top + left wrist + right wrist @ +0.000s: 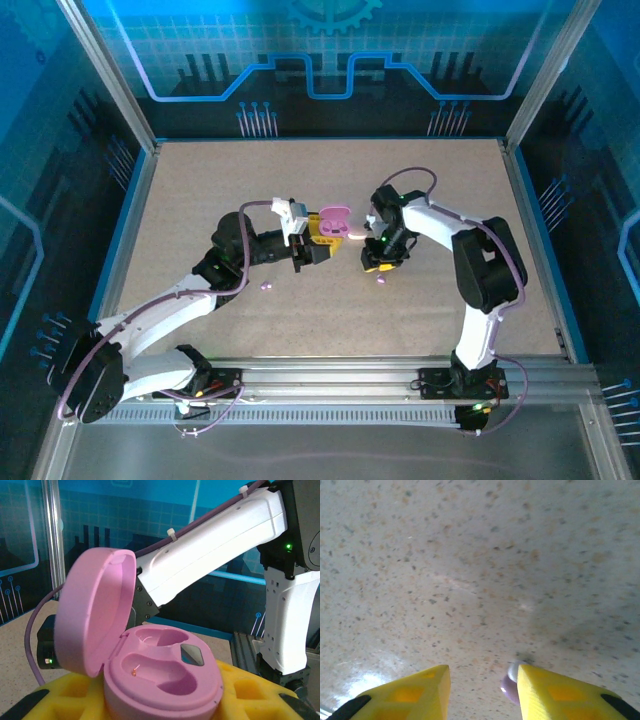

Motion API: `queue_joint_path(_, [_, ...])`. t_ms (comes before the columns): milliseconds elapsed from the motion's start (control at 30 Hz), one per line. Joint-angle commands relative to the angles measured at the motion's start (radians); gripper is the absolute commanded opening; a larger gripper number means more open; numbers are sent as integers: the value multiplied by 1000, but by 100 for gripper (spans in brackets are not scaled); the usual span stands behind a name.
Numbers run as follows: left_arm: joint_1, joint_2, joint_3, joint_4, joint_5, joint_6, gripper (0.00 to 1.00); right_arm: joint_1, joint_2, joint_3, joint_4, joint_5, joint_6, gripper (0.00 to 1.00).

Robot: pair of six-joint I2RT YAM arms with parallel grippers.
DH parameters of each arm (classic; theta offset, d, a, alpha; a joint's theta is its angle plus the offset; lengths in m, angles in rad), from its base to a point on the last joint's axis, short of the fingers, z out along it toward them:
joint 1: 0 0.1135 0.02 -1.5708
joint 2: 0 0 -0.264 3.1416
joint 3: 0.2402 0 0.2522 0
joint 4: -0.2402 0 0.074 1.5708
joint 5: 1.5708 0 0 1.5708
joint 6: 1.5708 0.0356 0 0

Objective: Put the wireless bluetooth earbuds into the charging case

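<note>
As far as I can judge, nothing is seated yet. The pink case [170, 680] is clamped between my left fingers [322, 240] and held up off the bench [200, 190] near its middle. Its lid [95, 615] is swung back to the far side, and both wells [160, 672] look bare apart from a small glint in the nearer one. My right fingers [484, 680] stand apart, pointing down at the bench just right of the case. A pale purple bud [509, 686] lies on the surface against the inner edge of one of them; the other finger is clear of it, so I have no grip on it. A second purple bud [265, 286] lies nearer the rail, left of the case. By my reckoning the whole job is left: close on a bud, lift it, carry it across to a well, then do the same for its mate. There is plenty of room on the far side and to both sides, where open bench runs to the blue walls [60, 200], and the near rail [350, 375] is well apart from where I work. The tight spot is between my own arms: the right arm [210, 545] passes close behind the open lid, so I would bring the bud in from above the wells rather than across the lid.
</note>
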Motion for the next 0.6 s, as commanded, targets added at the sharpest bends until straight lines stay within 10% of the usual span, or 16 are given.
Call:
queue_joint_path(0, [-4, -24, 1, 7, -8, 12, 32, -35, -31, -16, -14, 57, 31, 44])
queue_joint_path(567, [-3, -24, 3, 4, -10, 15, 32, -5, -33, -134, 56, -90, 83, 47])
